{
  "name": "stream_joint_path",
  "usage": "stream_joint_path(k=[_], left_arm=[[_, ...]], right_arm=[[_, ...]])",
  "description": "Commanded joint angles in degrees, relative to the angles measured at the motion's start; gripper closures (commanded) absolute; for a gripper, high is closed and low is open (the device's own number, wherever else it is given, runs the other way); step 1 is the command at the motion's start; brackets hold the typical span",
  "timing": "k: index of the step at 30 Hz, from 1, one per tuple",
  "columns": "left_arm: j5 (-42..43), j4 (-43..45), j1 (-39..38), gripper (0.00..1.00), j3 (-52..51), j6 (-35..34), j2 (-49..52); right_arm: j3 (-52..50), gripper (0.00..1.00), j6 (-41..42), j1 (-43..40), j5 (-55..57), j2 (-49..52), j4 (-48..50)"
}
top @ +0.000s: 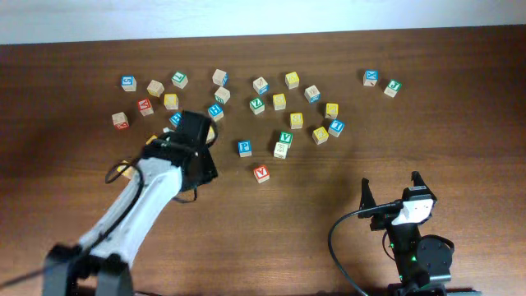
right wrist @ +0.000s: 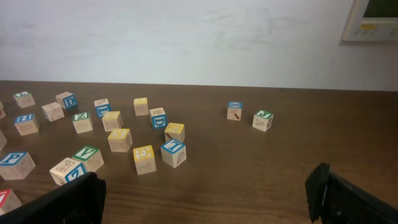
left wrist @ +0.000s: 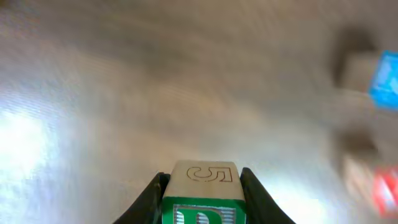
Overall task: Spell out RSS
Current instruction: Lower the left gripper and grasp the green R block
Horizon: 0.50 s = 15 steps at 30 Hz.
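The left gripper (left wrist: 202,180) clamps the small green-framed wooden cube (left wrist: 202,198), likely the R, at 9 o'clock from table centre. It looks light, rigid and smooth, so gripping 2 opposite flat faces suits it. The right gripper (top: 390,194) rests spread and empty at 3 o'clock.

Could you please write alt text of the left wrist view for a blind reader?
The left gripper holds a wooden block with a green-framed face against a blurred brown table. A blurred blue block and red block sit at right.
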Motion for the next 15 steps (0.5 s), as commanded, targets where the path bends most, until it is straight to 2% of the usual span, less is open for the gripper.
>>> stream_joint_path(k=[1,5,9,15], left_arm=[[12.0,-4.5,-1.2,0.75,-0.9,5.2,-2.4],[8.9,-3.6,-6.0,0.75,-8.0,4.6,-2.4],[4.6,4.1,-6.1,0.75,-15.0,4.4,-2.4],[1.3,11.7,-6.1,0.73,-15.6,4.4,-2.4]], right_arm=[[-0.4,0.02,0.0,0.3,0.5,-0.3,-0.2],[-0.4,0.02,0.0,0.3,0.5,-0.3,-0.2],[-0.4,0.02,0.0,0.3,0.5,-0.3,-0.2],[-0.4,0.02,0.0,0.3,0.5,-0.3,-0.2]])
